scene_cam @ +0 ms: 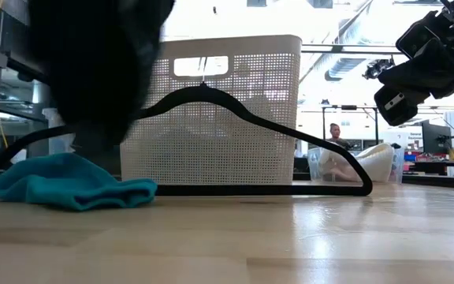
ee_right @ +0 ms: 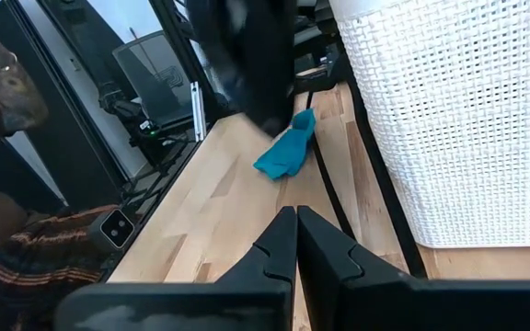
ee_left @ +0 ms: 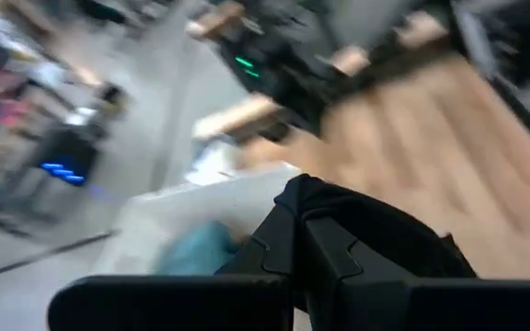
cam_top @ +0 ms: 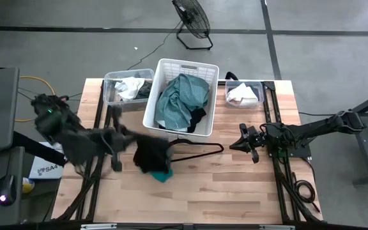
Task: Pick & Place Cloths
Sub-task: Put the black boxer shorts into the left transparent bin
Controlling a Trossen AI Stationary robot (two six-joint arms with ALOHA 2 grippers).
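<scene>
Left gripper (cam_top: 125, 135) is clamping shut on a black cloth (cam_top: 151, 153) and holding it above the table (cam_top: 235, 185), beside the hanger (cam_top: 197, 148), with a small teal cloth (scene_cam: 69, 183) lying beneath. Right gripper (cam_top: 243, 144) is hanging shut and empty near the white basket (cam_top: 165, 70). Step in hand appears to be transport; next move calls for carrying the cloth over the basket rim and releasing
</scene>
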